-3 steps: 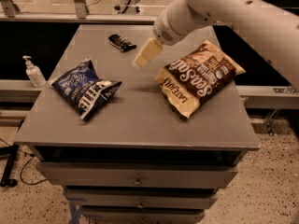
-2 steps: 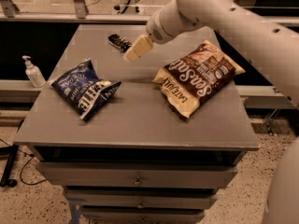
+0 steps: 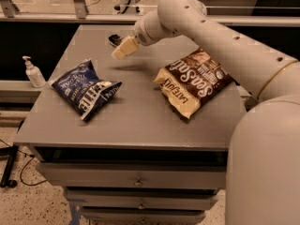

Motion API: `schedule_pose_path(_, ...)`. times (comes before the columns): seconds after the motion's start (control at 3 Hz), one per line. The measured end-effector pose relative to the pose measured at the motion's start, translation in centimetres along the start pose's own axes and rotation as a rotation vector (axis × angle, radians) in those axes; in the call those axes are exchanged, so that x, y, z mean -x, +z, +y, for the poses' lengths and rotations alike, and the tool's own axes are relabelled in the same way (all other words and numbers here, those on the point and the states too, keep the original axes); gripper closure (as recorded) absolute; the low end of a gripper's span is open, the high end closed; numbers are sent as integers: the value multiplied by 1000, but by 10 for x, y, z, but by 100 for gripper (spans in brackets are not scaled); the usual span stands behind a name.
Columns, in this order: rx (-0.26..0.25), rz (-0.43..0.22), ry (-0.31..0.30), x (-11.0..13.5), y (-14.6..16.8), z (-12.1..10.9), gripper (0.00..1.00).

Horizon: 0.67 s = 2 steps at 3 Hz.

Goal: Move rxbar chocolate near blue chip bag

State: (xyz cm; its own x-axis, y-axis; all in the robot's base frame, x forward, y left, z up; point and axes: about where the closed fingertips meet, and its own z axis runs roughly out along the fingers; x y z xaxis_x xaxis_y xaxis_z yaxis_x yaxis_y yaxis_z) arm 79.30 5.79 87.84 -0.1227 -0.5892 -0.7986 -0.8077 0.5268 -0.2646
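Just the one camera view here. The tabletop [image 3: 136,114] is grey, with drawers [image 3: 136,181] underneath it. The rxbar chocolate [image 3: 114,40] is way back by the far edge, a bit left of the middle, lying flat. It's a small dark wrapper and only part of it shows. The gripper [image 3: 118,53] hangs just in front of it and slightly to its right, angled down toward the left. Its shadow falls on the tabletop a little nearer the camera, so it looks to be off the surface. Whether it's spread or pinched together I honestly can't make out, and it isn't holding anything that I can see. The big pale arm [image 3: 211,36] comes in from the right side and crosses over the far right corner. The blue chip bag [image 3: 84,89] is crumpled near the left edge, about midway front to back and well apart from the bar. The brown-and-cream Sea Salt chip bag [image 3: 192,81] lies toward the right edge, tilted, with the arm passing above it. A white pump bottle [image 3: 33,72] stands on a ledge off the left edge.
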Motion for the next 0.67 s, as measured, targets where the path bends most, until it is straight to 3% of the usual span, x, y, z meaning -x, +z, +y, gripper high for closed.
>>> schedule_pose_path(0.67, -11, -31, 88, -6, 51, -15, 0)
